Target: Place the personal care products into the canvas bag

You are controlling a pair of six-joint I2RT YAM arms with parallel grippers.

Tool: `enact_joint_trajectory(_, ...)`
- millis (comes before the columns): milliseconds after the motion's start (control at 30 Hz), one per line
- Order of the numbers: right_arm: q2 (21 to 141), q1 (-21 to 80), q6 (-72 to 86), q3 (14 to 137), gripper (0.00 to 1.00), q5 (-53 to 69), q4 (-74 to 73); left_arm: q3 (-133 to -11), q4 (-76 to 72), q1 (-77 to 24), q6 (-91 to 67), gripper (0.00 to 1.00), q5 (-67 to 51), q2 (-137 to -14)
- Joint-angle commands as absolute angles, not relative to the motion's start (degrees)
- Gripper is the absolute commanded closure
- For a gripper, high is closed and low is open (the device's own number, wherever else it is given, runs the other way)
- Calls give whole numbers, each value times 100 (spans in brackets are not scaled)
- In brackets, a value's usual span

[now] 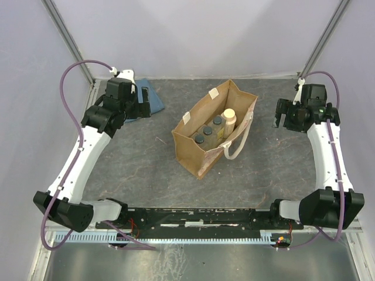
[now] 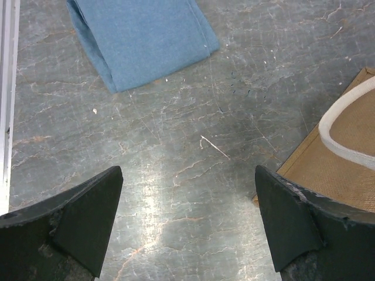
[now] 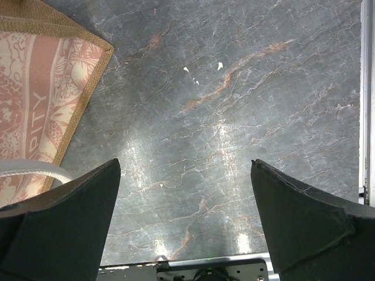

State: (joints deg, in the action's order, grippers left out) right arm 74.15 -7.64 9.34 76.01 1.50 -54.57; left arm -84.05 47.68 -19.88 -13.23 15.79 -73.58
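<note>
- Four personal care products stand inside the canvas bag (image 1: 188,153). Three clear square bottles (image 1: 207,131) with dark caps form a row, and the cream round bottle (image 1: 228,119) stands at the far end of it. All look upright from overhead.
- No bottle shows outside the bag on the table (image 1: 135,170). Only a folded blue cloth (image 2: 140,41) lies to the left of the bag, and it is no part of the job.
- The left gripper (image 2: 187,171) hangs to the left of the bag, near the cloth, with its fingers spread wide and holding nothing. Its wrist view shows bare table between them, and an off-white handle (image 2: 345,132) of the bag at the right edge.
- The right gripper (image 3: 185,163) hangs to the right of the bag and apart from it, with its fingers likewise released and empty. The bag's printed side shows at the left corner of its view.
- Judged from this, the placing looks finished, and the step in hand is the retreat away from the bag.
- The next move, as I read it, calls for little. Both arms should stay off the bag and its loop handles, so that nothing tips, and come to rest.
</note>
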Motion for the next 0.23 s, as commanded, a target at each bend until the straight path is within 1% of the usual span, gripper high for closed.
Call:
enact_joint_trajectory(0,7220,-784,935,7581,0,146,-5334,-8351,4659,-1984,-1365,0,1709,-7210)
enact_joint_trajectory(200,7172,-791,890,7562,0,88,-5343,-8374,4652,-1986,-1386,0,1715,-7257)
